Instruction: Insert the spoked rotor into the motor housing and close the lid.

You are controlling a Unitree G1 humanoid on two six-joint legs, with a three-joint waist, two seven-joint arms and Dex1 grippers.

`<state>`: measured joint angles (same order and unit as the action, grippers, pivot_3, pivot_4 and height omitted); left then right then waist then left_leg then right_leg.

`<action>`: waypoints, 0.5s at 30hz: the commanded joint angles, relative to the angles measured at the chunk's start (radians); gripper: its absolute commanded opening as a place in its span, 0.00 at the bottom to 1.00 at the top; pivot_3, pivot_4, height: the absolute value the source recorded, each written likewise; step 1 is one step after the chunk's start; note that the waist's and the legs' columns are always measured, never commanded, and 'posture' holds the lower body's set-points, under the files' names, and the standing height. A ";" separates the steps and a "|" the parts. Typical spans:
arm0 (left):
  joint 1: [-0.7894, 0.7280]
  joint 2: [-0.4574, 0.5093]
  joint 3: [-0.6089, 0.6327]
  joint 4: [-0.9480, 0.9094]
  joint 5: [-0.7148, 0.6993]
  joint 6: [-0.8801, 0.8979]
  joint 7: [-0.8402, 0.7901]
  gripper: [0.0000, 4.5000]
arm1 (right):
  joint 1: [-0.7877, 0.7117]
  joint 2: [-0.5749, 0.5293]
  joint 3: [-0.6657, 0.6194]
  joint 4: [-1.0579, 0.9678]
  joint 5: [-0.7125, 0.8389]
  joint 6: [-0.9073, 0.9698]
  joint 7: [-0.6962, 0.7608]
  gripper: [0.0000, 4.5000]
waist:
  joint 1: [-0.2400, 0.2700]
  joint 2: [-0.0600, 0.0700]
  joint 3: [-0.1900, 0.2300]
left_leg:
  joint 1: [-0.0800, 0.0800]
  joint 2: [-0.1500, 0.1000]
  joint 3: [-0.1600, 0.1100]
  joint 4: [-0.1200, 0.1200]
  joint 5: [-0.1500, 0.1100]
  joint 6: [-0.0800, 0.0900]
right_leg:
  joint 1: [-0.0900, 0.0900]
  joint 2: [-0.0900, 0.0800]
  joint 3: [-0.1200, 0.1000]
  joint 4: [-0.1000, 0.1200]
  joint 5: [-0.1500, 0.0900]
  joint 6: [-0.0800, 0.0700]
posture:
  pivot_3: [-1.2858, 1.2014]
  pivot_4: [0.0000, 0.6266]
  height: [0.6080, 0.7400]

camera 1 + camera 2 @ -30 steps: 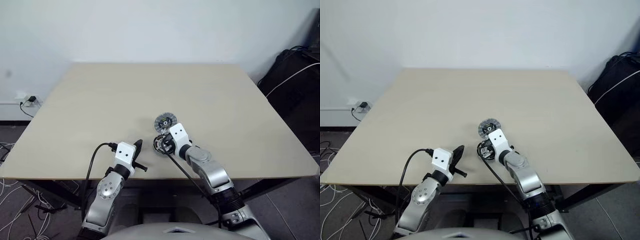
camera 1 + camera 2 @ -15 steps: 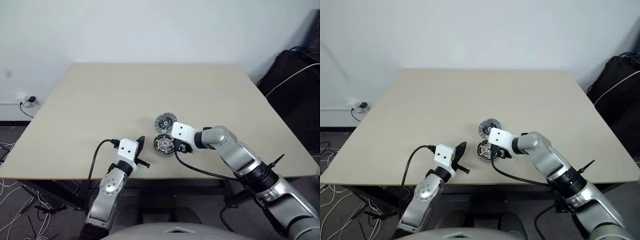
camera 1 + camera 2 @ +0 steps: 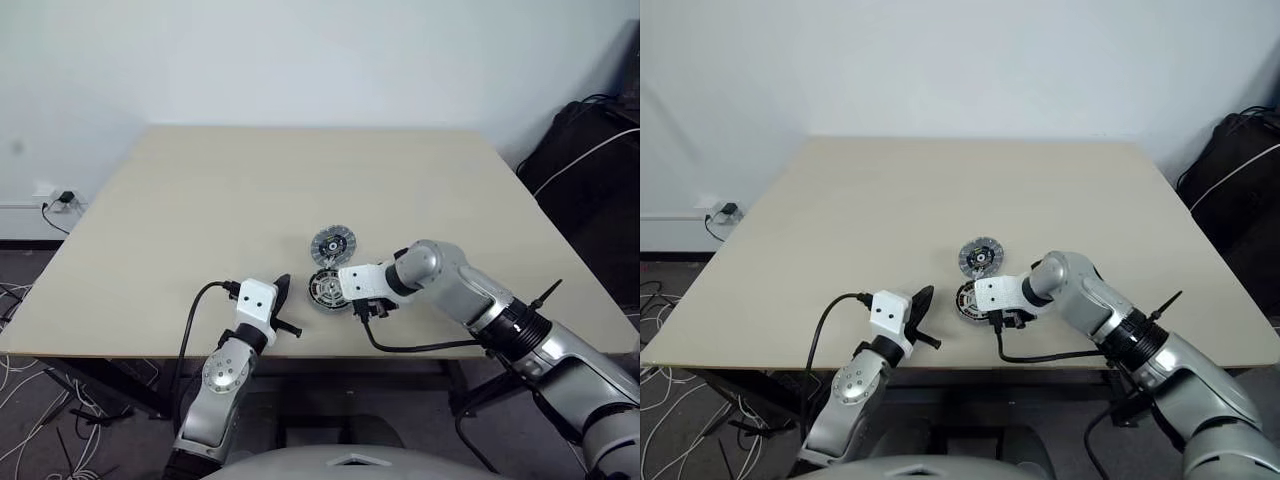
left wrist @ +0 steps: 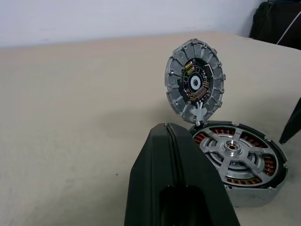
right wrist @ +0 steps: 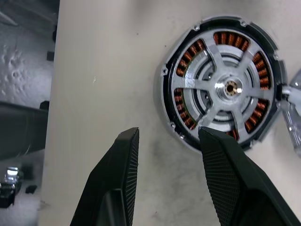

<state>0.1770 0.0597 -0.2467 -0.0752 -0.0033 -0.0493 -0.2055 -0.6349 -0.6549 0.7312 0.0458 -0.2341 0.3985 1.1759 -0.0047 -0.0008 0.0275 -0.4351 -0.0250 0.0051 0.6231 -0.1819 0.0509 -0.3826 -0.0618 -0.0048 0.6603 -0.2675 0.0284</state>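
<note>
The motor housing (image 3: 323,290) lies near the table's front edge, its copper windings (image 5: 189,51) showing. The spoked rotor (image 5: 230,87) sits flat inside it, silver spokes over the windings. The lid (image 4: 195,84) is swung open on a small hinge at the housing's far side, its inner face showing. My right gripper (image 5: 169,136) points down just right of the housing, open, with one fingertip (image 5: 210,141) at the housing's rim and nothing between the fingers. My left gripper (image 3: 282,298) is shut and empty, level, a short way left of the housing.
The pale table (image 3: 250,190) stretches wide behind the parts. A black bag (image 3: 585,150) with a white cable stands on the floor to the right. A wall socket and cables (image 3: 58,202) are off the table's left side.
The right arm swung its elbow out to the right and rolled its wrist. Its gripper came off the housing and opened, uncovering the rotor. The left arm stayed put.
</note>
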 commanded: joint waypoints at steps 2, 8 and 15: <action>-0.004 -0.012 0.003 -0.006 -0.002 -0.009 0.007 0.00 | -0.040 0.027 -0.011 0.032 -0.034 -0.048 0.023 0.48 | 0.001 0.000 0.000 | 0.000 0.000 0.000 0.000 0.000 0.000 | 0.000 0.000 0.000 0.000 0.000 0.000 | 0.52 0.00 1.00; -0.001 -0.015 0.014 -0.008 -0.005 -0.011 0.014 0.00 | -0.050 0.062 0.001 0.085 -0.073 -0.096 0.052 0.48 | 0.008 0.000 0.000 | 0.000 0.000 0.000 0.000 0.000 0.000 | 0.000 0.000 0.000 0.000 0.000 0.000 | 0.52 0.00 1.00; 0.003 -0.024 0.024 -0.009 -0.003 -0.012 0.022 0.00 | -0.049 0.094 0.012 0.146 -0.127 -0.140 0.071 0.44 | 0.010 0.000 0.000 | 0.000 0.000 0.000 0.000 0.000 0.000 | 0.000 0.000 0.000 0.000 0.000 0.000 | 0.52 0.00 1.00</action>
<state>0.1858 0.0454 -0.2250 -0.0752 -0.0038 -0.0493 -0.1925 -0.6609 -0.5642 0.7459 0.1865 -0.3456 0.2800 1.2410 0.0053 -0.0004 0.0272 -0.4352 -0.0252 0.0049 0.6236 -0.1819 0.0508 -0.3826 -0.0617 -0.0050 0.6605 -0.2673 0.0285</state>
